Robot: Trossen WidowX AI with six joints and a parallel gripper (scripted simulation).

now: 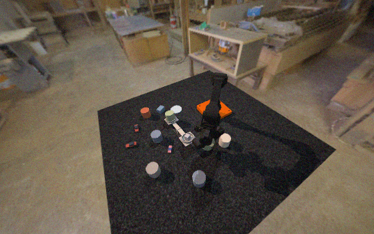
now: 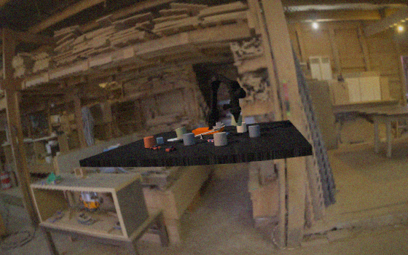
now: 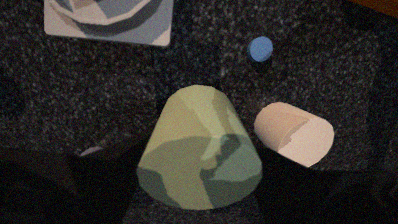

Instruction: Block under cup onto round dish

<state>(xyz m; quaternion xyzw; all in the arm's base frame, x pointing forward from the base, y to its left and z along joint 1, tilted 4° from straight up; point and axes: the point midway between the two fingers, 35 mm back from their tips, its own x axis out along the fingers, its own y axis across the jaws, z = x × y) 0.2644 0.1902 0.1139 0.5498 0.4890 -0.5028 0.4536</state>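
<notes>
My gripper (image 1: 208, 143) (image 2: 237, 119) (image 3: 198, 136) is shut on a pale green cup (image 3: 197, 150), off the balance's near end, beside a cream cylinder (image 1: 224, 140) (image 3: 310, 140). Its exact height above the mat is hard to tell. The balance (image 1: 178, 129) has an uncovered end with a raised ring, where no block can be seen. The other green cup (image 1: 169, 115) (image 2: 180, 132) stands upright on the far end. The white round dish (image 1: 176, 109) (image 2: 174, 140) lies just behind that cup, with no cup visible above it.
An orange-red cylinder (image 1: 145, 113) and a blue cube (image 1: 160, 109) stand near the far end. Grey-blue cylinders (image 1: 156, 136) (image 1: 199, 179), a beige cylinder (image 1: 153, 170), small red cars (image 1: 131, 144) (image 1: 136, 128) and a pink-blue piece (image 1: 169, 149) are around. A blue disc (image 3: 260, 49) lies near the gripper.
</notes>
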